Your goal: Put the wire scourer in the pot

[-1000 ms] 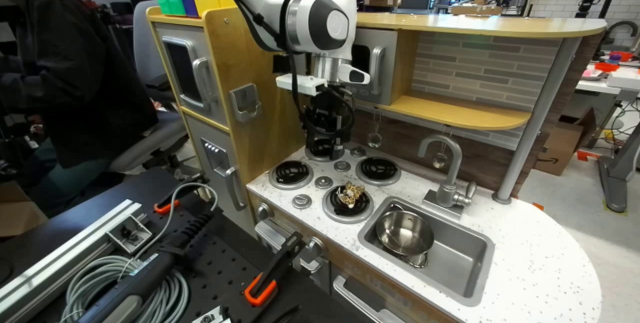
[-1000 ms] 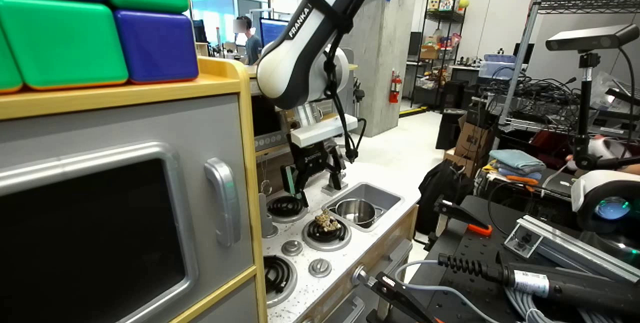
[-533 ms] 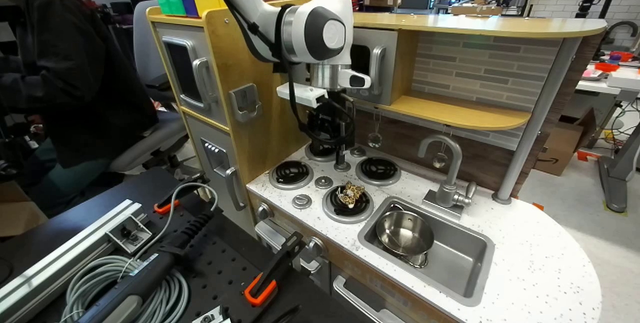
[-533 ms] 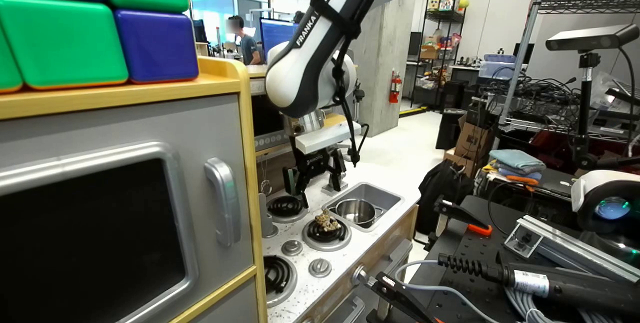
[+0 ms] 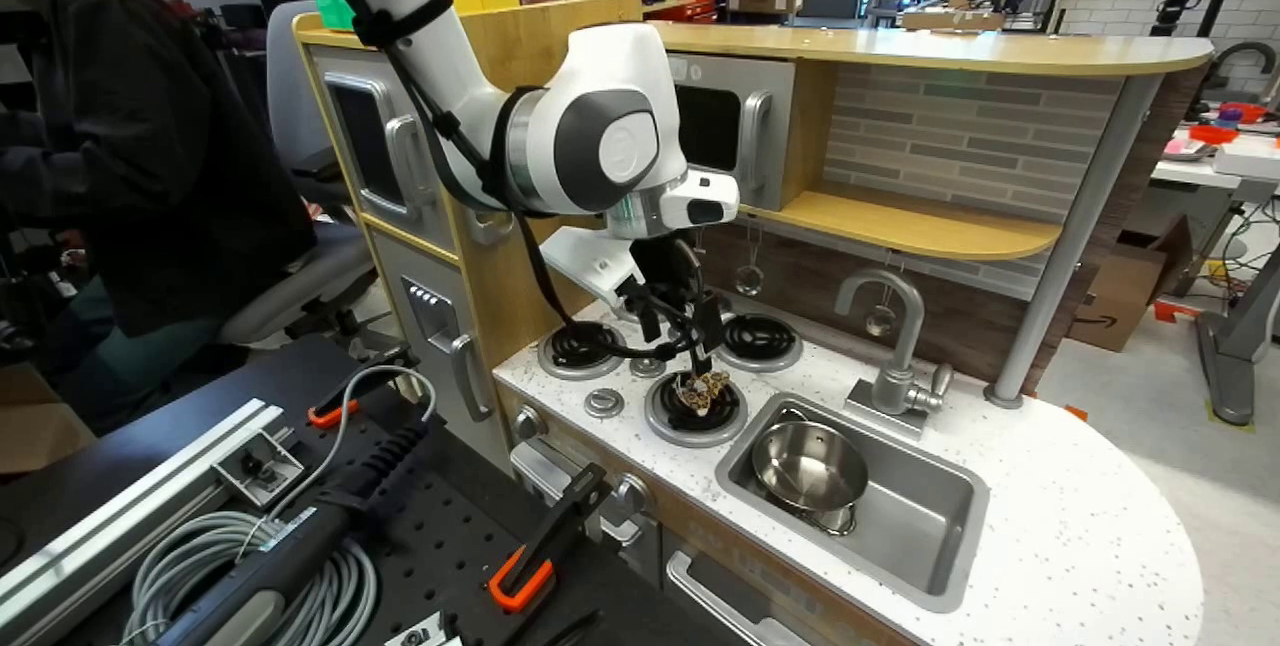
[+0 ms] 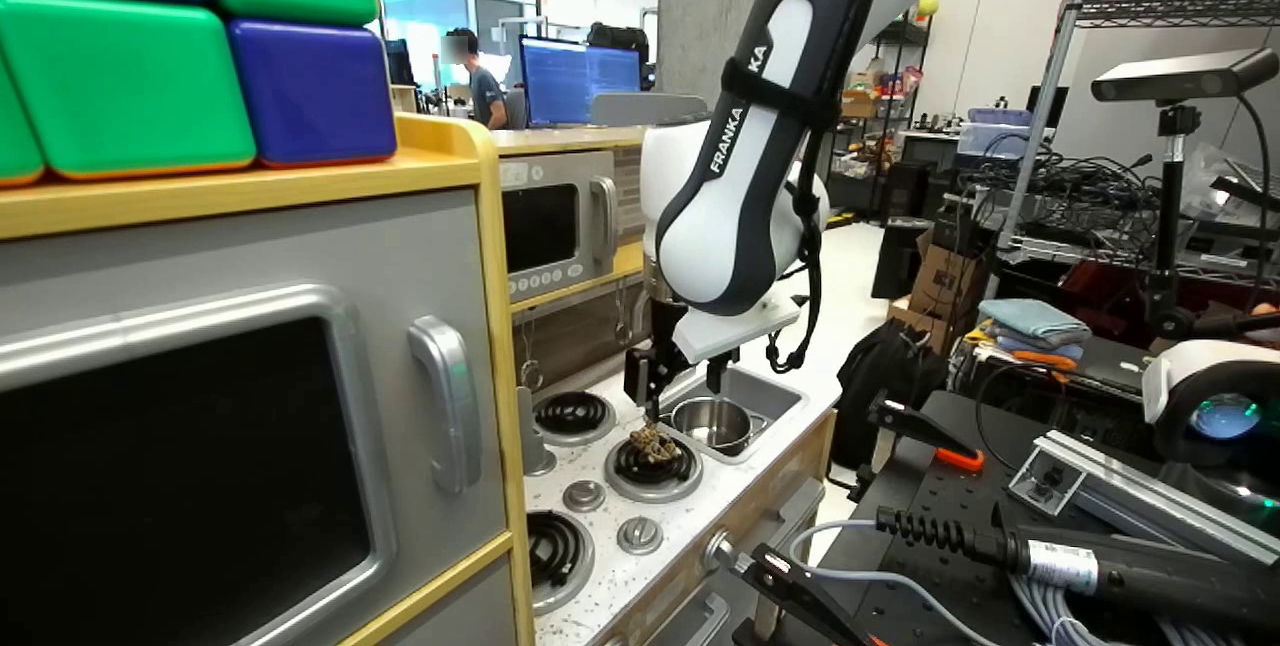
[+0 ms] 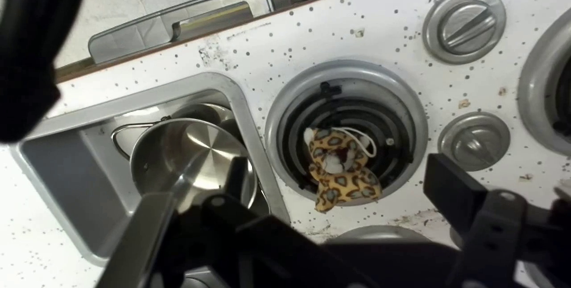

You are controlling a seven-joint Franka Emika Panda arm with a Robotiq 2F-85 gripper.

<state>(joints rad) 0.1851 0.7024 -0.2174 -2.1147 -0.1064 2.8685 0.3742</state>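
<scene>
Although the task sentence names a wire scourer, none can be made out; the thing to move appears to be a leopard-print plush toy [image 7: 343,172], lying on a burner [image 7: 352,100] and reaching over the rim's six o'clock edge in the wrist view. The gripper [image 7: 335,167] is poised above it with jaws spread wide, holding nothing; whether a fingertip touches the toy cannot be told. The pot [image 7: 178,163] sits in the sink [image 5: 920,516], at nine o'clock from the toy, with nothing seen inside it.

The likeliest failure is a poor pinch: a soft, lopsided body could squash and slide free if the fingers [image 7: 453,190] meet on one edge or too high. Driving lower to avoid that could jam a tip against the burner. The white cord [image 7: 373,144], looped at two o'clock on the toy, might snag during the lift and tug it loose. A low carry toward nine o'clock risks striking the sink's edge or the pot's wall, perhaps tipping the pot. Letting go early would probably drop the toy beside the pot, just inside the sink's three o'clock wall.
</scene>
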